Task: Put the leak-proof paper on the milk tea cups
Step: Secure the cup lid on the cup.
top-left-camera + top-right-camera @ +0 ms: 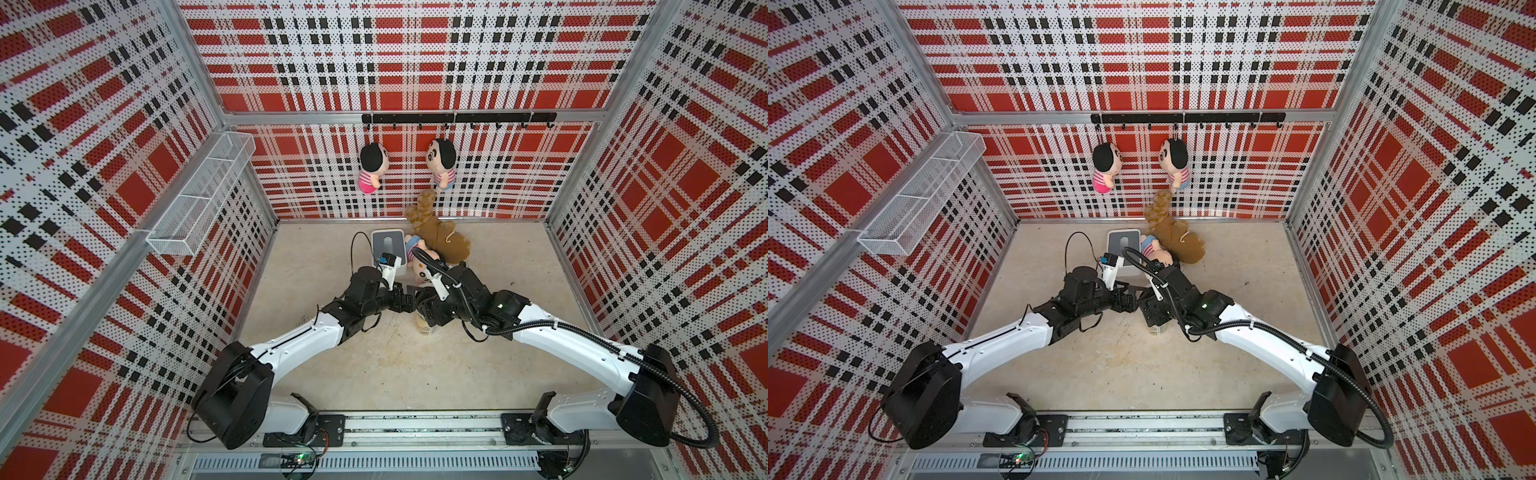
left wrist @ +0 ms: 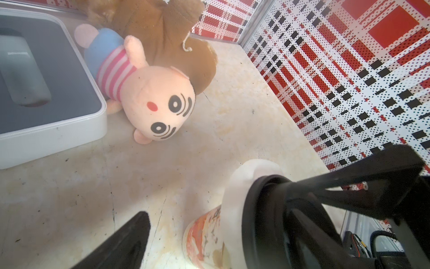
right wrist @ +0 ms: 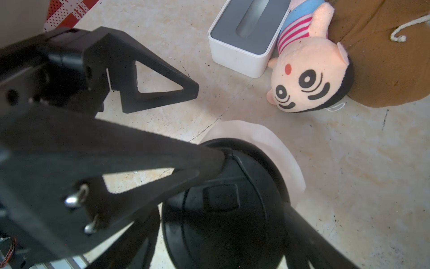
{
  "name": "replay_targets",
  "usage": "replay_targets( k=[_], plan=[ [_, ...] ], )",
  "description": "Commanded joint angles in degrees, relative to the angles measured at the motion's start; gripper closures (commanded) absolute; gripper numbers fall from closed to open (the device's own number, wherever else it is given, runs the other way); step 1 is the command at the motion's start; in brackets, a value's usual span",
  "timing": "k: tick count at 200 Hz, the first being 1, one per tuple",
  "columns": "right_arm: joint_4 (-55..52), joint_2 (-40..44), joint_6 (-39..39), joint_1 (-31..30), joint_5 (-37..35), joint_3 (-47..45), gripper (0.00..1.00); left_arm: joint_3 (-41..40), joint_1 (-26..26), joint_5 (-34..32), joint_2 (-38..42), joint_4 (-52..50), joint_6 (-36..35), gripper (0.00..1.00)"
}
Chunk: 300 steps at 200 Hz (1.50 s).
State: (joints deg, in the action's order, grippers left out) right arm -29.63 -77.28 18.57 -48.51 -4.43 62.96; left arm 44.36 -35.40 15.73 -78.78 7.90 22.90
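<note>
Work area: the table (image 1: 374,374), with the cup (image 2: 204,237) standing upright near its middle.

1. The right claw (image 3: 253,181) is over the cup, its jaws on either side of the black lid (image 3: 221,221). We cannot tell whether they pinch it.
2. The left claw (image 1: 405,306) is just left of the cup, wide open and holding nothing.
3. The paper (image 3: 279,149) lies across the cup mouth under the lid, with its edge showing all along the far side.

We judge the step to be seating and release. We should lift the right claw straight up with no sideways pull, so that lid and paper are not dragged and the cup does not tip.

Containers:
- The wire basket (image 1: 199,199) on the left wall looks empty.
- The white box (image 3: 244,35), beyond the cup, shows nothing in its slot.
- The cup's contents are hidden.
</note>
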Motion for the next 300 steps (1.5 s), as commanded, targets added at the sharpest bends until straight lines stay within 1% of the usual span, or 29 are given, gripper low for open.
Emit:
replay_targets(
  k=[1,32,48,88,114,133,155,167,171,179,214,241,269,300],
  plan=[
    [2.95,1.60,1.24,1.08,5.52,1.34,0.15,-3.40,-2.13,1.59,-2.95,-10.63,-3.40,0.06],
    [6.05,4.07,1.99,3.86,10.59,-0.16,0.14,-3.40,-1.96,1.68,-3.19,-10.71,-3.56,0.07],
    [6.97,4.65,2.45,4.71,11.90,-0.64,0.12,-3.48,-1.83,1.64,-3.27,-10.71,-3.71,0.07],
    [8.86,6.60,5.00,5.77,12.10,-1.92,0.11,-3.58,-1.71,1.72,-3.42,-10.56,-3.66,0.08],
    [8.88,9.01,7.84,6.49,12.12,-5.16,0.12,-3.75,-1.63,1.76,-3.24,-10.50,-3.65,0.09],
    [10.56,11.60,10.09,6.59,13.49,-9.43,0.16,-3.68,-1.56,1.98,-3.31,-10.19,-3.65,0.09],
    [11.94,14.54,12.35,6.85,13.89,-13.81,0.25,-3.32,-1.57,2.29,-3.89,-10.19,-3.71,0.10],
    [14.06,16.35,12.72,6.96,14.81,-16.44,0.27,-3.31,-1.53,2.29,-3.96,-10.19,-3.60,0.10],
    [14.72,16.78,14.54,7.07,15.16,-17.24,0.28,-3.31,-1.53,2.29,-4.02,-10.19,-3.50,0.10],
    [15.86,17.28,15.11,7.19,15.92,-18.53,0.29,-3.40,-1.54,2.29,-4.09,-10.10,-3.49,0.11],
    [16.36,15.32,15.20,7.90,17.60,-19.64,0.37,-3.16,-1.53,2.46,-4.42,-10.08,-3.47,0.12],
    [17.01,14.96,16.13,9.10,17.58,-20.63,0.39,-3.14,-1.62,2.73,-4.62,-9.84,-3.30,0.13],
    [15.60,14.20,19.04,10.86,17.52,-21.89,0.41,-2.79,-1.63,3.08,-5.05,-9.83,-3.50,0.13],
    [14.62,12.68,21.76,11.16,17.72,-23.24,0.46,-2.70,-1.74,3.25,-5.55,-9.78,-3.48,0.14]
  ],
)
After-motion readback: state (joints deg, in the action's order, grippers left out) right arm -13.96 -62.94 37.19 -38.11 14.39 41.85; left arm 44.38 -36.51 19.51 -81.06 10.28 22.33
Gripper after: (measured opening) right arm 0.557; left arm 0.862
